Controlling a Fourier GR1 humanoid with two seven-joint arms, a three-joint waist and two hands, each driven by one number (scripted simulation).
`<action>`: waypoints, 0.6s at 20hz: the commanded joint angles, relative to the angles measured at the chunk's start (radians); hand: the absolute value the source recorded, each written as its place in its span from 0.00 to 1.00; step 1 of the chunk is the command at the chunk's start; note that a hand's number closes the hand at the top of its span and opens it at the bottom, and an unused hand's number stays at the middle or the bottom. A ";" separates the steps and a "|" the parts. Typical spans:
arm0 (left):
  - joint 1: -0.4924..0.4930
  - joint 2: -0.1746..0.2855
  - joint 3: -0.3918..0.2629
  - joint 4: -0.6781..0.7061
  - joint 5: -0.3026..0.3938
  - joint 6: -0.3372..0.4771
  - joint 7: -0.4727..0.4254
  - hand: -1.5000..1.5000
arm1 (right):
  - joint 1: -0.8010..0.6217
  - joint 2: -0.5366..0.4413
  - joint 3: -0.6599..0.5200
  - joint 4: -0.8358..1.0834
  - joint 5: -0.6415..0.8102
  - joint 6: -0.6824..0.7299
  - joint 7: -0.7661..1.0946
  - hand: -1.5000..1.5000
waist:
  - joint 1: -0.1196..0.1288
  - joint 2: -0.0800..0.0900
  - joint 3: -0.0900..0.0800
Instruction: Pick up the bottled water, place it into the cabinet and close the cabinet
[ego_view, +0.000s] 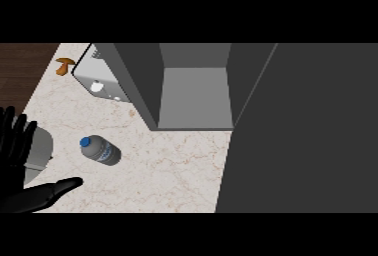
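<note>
Black left hand (15, 142) open, fingers straight, holding nothing; clear plastic water bottle with blue cap (100, 150) lies just right of it, not touching, on beige marble counter (170, 170); open grey cabinet (196, 95) further up-right (right hand out of view).

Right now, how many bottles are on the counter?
1. The bottle is on the counter, left of the open cabinet and right of the left hand. The cabinet's door may hide others.

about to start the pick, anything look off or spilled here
Nothing stands out. The bottled water sits intact on the counter with no spill around it, and the cabinet stands open.
</note>
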 joint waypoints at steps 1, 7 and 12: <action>-0.011 -0.027 0.005 0.173 -0.025 -0.010 -0.135 0.00 | 0.048 -0.049 -0.014 -0.156 0.046 0.002 0.056 0.00 | -0.009 0.000 0.000; 0.037 -0.044 -0.018 0.253 -0.044 -0.029 -0.182 0.00 | -0.058 -0.001 0.083 -0.108 0.152 -0.078 0.129 0.00 | 0.002 0.000 -0.001; -0.003 0.001 0.053 0.415 0.006 -0.073 -0.249 0.00 | 0.057 -0.077 0.028 -0.121 0.059 -0.039 0.013 0.00 | -0.002 0.000 0.000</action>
